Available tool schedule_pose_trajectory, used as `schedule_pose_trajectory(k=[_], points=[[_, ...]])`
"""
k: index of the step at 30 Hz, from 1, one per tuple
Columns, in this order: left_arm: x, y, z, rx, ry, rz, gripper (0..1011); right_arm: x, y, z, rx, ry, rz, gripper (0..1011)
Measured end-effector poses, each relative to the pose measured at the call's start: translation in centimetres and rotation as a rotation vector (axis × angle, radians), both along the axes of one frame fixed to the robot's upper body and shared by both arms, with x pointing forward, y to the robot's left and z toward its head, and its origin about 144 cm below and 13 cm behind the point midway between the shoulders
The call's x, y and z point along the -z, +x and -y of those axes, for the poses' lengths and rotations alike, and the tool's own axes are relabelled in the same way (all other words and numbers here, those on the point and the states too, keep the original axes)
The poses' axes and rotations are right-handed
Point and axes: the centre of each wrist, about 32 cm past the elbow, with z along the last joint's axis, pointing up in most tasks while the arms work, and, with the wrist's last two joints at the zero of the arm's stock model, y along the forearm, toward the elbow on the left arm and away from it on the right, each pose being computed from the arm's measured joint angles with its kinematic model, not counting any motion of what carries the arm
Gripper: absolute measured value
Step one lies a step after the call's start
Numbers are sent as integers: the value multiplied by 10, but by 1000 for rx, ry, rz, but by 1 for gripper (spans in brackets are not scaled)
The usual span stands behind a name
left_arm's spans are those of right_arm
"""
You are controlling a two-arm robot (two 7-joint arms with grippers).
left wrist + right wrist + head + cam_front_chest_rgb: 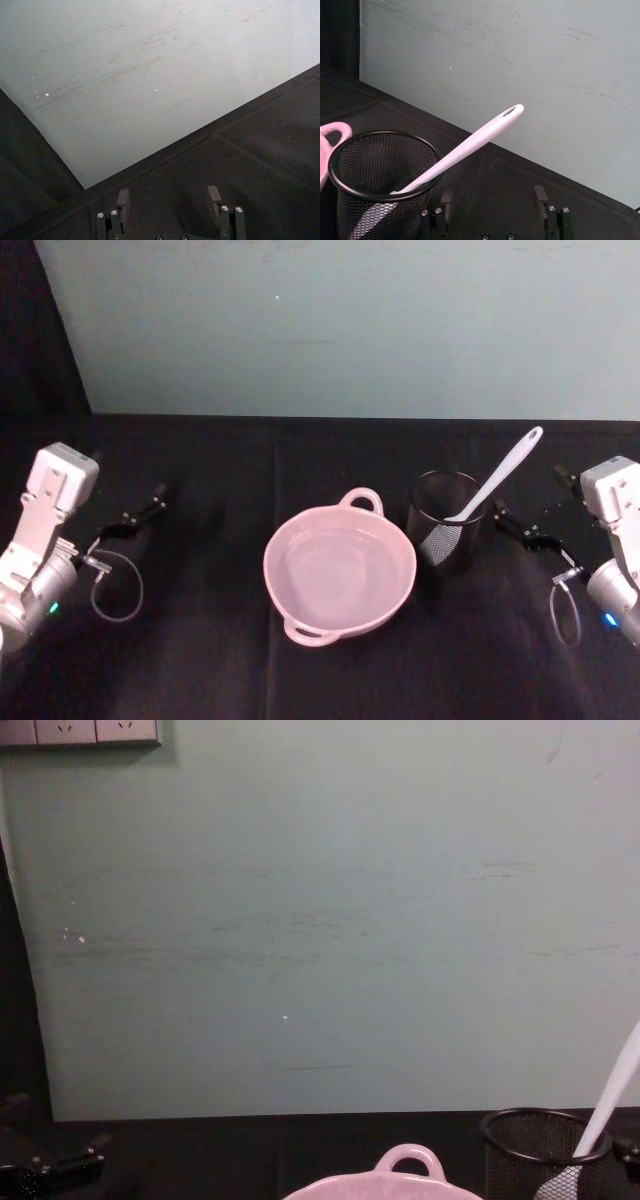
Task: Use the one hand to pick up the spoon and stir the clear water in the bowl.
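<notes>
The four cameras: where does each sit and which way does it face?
Head view: high, looking down on bowl, mesh cup, spoon; both arms at its sides.
Chest view: low, facing the wall; bowl rim at bottom.
Left wrist view: over the open left gripper, towards cloth and wall.
Right wrist view: over the open right gripper, towards cup and spoon.
Shared: head, chest and right wrist views all show the spoon in the cup.
</notes>
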Motion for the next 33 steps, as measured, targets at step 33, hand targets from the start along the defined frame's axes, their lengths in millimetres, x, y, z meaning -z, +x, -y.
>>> schedule_pose_trajectory(k=[33], points=[[0, 0, 0, 0, 0, 0, 1005, 0, 0, 0, 0, 0, 0, 1003]])
